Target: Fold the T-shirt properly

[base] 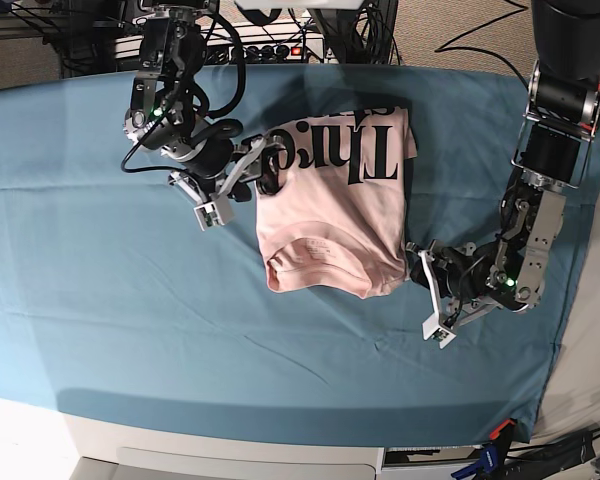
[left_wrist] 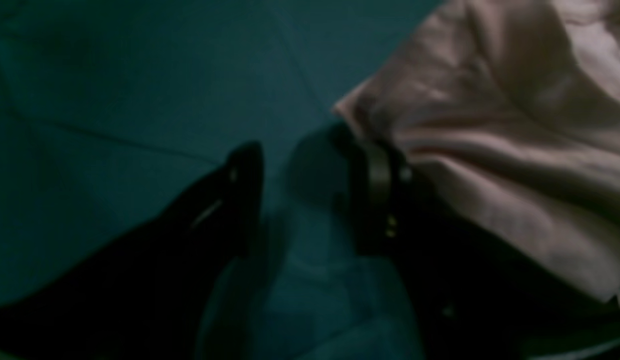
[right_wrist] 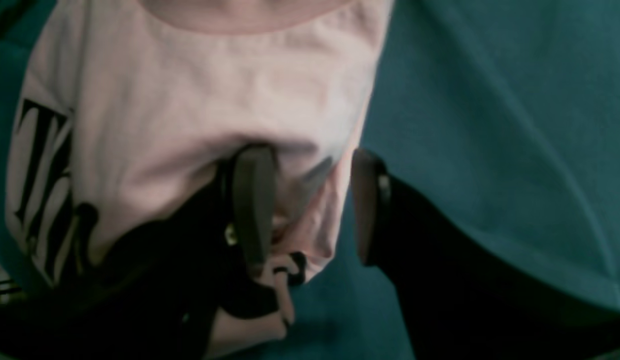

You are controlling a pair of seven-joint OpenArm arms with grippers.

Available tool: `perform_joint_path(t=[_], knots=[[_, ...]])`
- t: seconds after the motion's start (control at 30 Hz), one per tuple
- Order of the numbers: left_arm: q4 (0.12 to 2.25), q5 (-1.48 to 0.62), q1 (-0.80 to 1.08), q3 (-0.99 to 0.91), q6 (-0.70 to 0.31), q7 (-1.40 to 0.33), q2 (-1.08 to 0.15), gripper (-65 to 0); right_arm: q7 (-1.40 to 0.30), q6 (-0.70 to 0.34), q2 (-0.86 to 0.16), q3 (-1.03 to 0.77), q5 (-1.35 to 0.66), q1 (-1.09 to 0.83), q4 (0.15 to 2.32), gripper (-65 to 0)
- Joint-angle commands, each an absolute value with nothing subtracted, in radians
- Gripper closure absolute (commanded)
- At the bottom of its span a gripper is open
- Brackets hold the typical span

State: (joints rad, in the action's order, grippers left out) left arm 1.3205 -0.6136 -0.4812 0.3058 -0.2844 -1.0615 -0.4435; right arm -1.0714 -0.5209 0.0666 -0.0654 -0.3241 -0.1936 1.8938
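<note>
T-shirt, pale pink cotton, black lettering (base: 335,205), lies part-folded mid teal-clothed surface (base: 100,290), long axis front-to-back. My right tool (right_wrist: 305,200) gapes astride its printed corner; left tool (left_wrist: 310,195) gapes empty beside its unprinted corner.

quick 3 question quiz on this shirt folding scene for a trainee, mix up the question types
1. True or false: the left pincer is shut on the T-shirt.
2. Multiple choice: the right pincer has what between its fingers? A) bare teal table cloth B) an edge of the T-shirt C) a cable
3. Fill in: the black lettering shows on the part of the T-shirt nearer the ____ edge of the table in the base view.

Key
1. False: it is open, beside a shirt corner, over cloth.
2. B
3. far
</note>
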Motion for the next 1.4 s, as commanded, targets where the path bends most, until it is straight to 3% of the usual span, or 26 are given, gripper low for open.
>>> perform_joint_path(t=[0.0, 0.4, 0.7, 0.77, 0.87, 0.93, 1.13, 1.37], knots=[[1.333, -0.621, -0.516, 0.298, -0.284, -1.050, -0.451, -28.9, -1.044, -0.519, 0.066, -0.066, -0.333, -0.180, 1.912, -25.8], [1.333, -0.579, -0.515, 0.298, -0.284, -1.049, -0.451, -28.9, -1.010, -0.440, -0.047, -0.068, -0.145, -0.154, 1.912, -25.8], [1.333, -0.525, -0.516, 0.298, -0.285, -1.050, -0.467, -28.7, -1.022, -0.325, -0.143, -0.068, 0.039, -0.082, 1.912, -25.8], [1.333, -0.532, -0.516, 0.298, -0.285, -1.053, -0.494, -24.8, -1.031, -0.316, -0.177, -0.068, 0.057, -0.081, 1.912, -25.8], [1.333, -0.583, -0.515, 0.298, -0.285, -1.073, -0.553, -11.3, -1.063, -0.316, -0.221, -0.094, 0.061, -0.083, 1.912, -25.8], [1.333, -0.653, -0.515, 0.298, -0.285, -1.110, -0.597, -5.8, -1.076, -0.316, -0.242, -0.126, 0.049, -0.089, 1.912, -25.7], [1.362, -0.739, -0.464, 0.298, -0.312, -1.175, -0.716, -0.1, -1.113, -0.350, -0.340, -0.212, -0.095, -0.172, 1.912, -25.3], [1.566, -0.761, -0.273, 0.264, -0.347, -1.206, -0.816, 0.0, -1.076, -0.364, -0.413, -0.288, -0.208, -0.340, 1.964, -24.6]])
